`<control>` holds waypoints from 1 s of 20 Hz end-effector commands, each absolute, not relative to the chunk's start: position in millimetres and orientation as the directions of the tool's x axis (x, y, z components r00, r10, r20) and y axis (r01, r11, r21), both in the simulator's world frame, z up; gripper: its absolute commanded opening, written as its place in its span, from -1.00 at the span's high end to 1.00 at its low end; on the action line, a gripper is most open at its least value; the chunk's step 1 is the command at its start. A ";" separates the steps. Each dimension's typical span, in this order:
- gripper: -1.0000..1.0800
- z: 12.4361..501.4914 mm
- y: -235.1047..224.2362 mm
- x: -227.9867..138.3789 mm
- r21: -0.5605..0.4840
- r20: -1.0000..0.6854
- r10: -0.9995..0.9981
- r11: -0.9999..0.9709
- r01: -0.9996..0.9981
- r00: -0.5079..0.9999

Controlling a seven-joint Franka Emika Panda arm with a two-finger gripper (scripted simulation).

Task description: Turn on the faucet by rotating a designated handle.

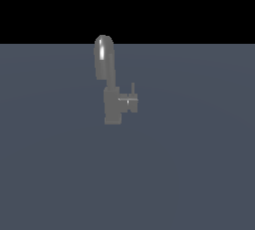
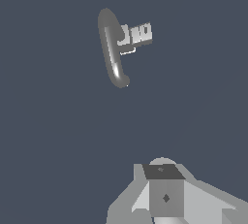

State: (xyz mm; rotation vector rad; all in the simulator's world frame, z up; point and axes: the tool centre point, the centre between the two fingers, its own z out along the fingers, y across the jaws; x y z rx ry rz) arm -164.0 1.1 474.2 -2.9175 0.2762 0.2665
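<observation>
The faucet [image 1: 113, 107] stands alone on the flat grey-blue floor, a blocky grey body with a tall glossy arched spout [image 1: 103, 57]. The handle [image 1: 128, 102] is a short stub sticking out toward the exterior view's right, ending in a thin upright pin [image 1: 132, 88]. The wrist view looks down on the faucet [image 2: 112, 48], with the handle [image 2: 140, 34] a pale piece jutting sideways. My gripper [image 2: 163, 189] shows only as a grey block between white flanks at the picture's edge, well apart from the faucet. Its fingers overlap, so any gap is hidden. The exterior view does not show it.
Only the plain grey-blue floor [image 1: 199, 164] surrounds the faucet, with a black background above the horizon.
</observation>
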 end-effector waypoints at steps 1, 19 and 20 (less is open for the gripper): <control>1.00 468.0 0.2 -149.6 -0.205 -0.238 -0.194 -0.948 -0.245 0.952; 1.00 403.8 -14.2 -52.2 -0.332 -0.556 -0.326 -0.756 -0.564 0.764; 1.00 399.0 -15.3 -47.2 -0.335 -0.574 -0.329 -0.741 -0.582 0.750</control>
